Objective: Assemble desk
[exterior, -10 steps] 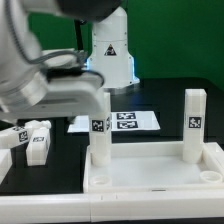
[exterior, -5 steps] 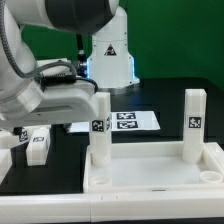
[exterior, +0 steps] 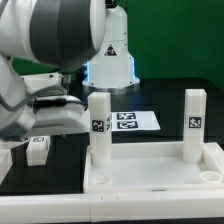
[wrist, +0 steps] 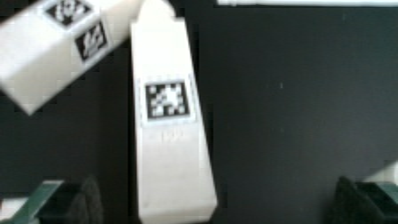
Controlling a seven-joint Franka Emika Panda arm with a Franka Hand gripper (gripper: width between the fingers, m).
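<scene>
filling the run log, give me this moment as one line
gripper: open, above lying white square-section plastic leg, not gripping | white rimmed plastic desk top: two upright legs standing on it

Black table (exterior: 150, 142), matte, spread wide beneath everything. Flat on it toward the back, the marker board (exterior: 135, 121): thin, white, printed with black-and-white square tags, partly hidden from sight in the exterior view behind the gripper and the left upright leg. Behind the table, a plain green backdrop (exterior: 175, 40). Same dark table surface in the wrist view.
</scene>
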